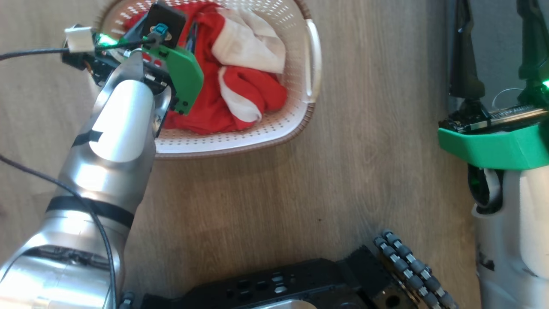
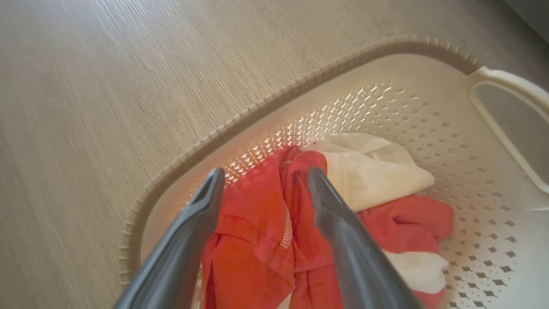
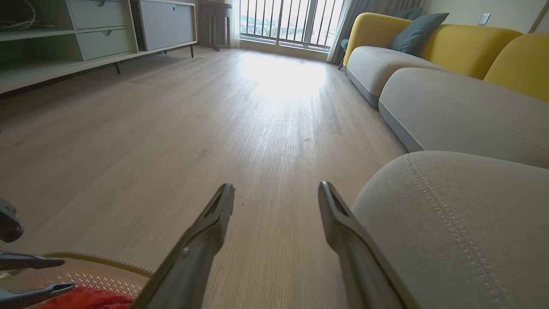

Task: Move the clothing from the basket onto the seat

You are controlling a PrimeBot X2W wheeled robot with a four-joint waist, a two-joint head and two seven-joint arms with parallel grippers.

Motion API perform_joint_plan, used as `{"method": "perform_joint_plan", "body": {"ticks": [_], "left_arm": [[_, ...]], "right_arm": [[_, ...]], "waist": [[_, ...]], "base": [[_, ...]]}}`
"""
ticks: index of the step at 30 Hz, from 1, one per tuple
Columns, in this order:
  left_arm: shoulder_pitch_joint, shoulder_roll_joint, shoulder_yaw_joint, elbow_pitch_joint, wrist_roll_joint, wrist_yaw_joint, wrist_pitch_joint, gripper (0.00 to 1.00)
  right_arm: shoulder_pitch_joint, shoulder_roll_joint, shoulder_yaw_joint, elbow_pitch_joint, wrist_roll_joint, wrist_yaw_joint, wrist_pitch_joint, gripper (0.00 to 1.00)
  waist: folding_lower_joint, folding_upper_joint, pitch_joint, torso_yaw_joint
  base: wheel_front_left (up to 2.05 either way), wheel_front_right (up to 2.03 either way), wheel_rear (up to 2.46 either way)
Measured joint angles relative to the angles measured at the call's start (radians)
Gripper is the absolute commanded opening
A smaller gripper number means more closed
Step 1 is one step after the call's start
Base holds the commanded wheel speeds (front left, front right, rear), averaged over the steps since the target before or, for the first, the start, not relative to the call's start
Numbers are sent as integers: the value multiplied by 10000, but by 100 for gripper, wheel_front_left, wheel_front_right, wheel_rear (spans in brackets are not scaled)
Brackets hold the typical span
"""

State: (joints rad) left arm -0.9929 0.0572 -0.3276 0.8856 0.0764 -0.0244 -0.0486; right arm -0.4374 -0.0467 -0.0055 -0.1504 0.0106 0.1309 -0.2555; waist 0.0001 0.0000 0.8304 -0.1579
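The cream basket (image 1: 296, 120) stands on the wooden floor at the top of the head view. The clothing (image 1: 253, 86), red with white panels, lies bunched inside it. My left arm reaches over the basket's left side. In the left wrist view my left gripper (image 2: 266, 174) is open just above the clothing (image 2: 257, 240), with a red fold lying between the fingers (image 2: 343, 231) and the basket wall (image 2: 429, 111) beyond. My right gripper (image 3: 276, 188) is open and empty, above seat height at the edge of the grey seat (image 3: 450, 223); in the head view it (image 1: 497, 43) stands at the far right.
My black base with its roller wheel (image 1: 407, 266) fills the bottom of the head view. Beyond the seat run more grey cushions with yellow backs (image 3: 463, 47). A low cabinet (image 3: 85, 38) lines the far left wall. Open wooden floor (image 3: 214, 107) lies between them.
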Motion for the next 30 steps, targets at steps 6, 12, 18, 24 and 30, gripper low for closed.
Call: {"method": "perform_joint_plan", "body": {"ticks": [6,12,18,24,30], "left_arm": [[-497,173,-19,1392,42,0,136,100],[-1366,460,-69,2387,42,-123,84,100],[-1986,485,-132,3139,29,-73,79,100],[-2263,539,-251,3593,29,25,79,100],[-2438,573,-305,3756,12,115,29,100]], "right_arm": [[93,-2,69,-322,79,0,0,100],[382,0,153,-518,79,0,0,100],[569,2,257,-692,86,0,0,100],[604,2,301,-775,205,0,0,100],[637,2,270,-830,389,0,0,100]], "waist": [[0,0,490,-414],[0,0,963,-600],[0,0,1311,-687],[0,0,1593,-859],[-1,1,1703,-985]], "base": [[0,0,0],[0,0,0],[0,0,0],[0,0,0],[0,0,0]]}}
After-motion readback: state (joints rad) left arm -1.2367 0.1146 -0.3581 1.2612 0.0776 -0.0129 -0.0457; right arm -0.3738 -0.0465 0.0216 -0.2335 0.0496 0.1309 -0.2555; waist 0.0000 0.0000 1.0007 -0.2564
